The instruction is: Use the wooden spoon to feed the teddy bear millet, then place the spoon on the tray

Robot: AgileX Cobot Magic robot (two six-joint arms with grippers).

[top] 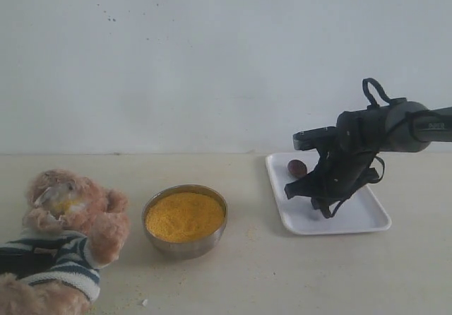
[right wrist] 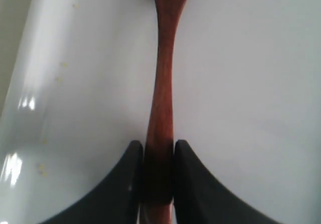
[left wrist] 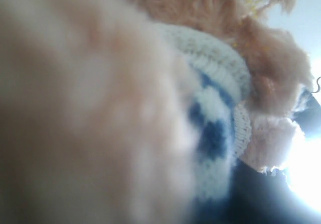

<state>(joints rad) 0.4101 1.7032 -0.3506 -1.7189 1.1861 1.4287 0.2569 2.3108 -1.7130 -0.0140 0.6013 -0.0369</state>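
The wooden spoon (right wrist: 161, 98) is pinched by its thin handle between the black fingers of my right gripper (right wrist: 159, 146), which is shut on it. In the exterior view this gripper (top: 308, 185) hangs low over the white tray (top: 353, 220), and the spoon's dark oval bowl (top: 297, 168) sits over the tray's far left part. I cannot tell whether the spoon touches the tray (right wrist: 251, 83). The millet (top: 183, 215) fills the steel bowl (top: 185, 248) mid-table. The teddy bear (top: 70, 216) sits at the left edge, and its fur and striped shirt (left wrist: 215, 83) fill the left wrist view. No left fingers show.
A few yellow grains lie scattered on the table around the bowl and near the bear. A plain pale wall stands behind the table. The right arm (top: 395, 128) reaches in from the right edge above the tray.
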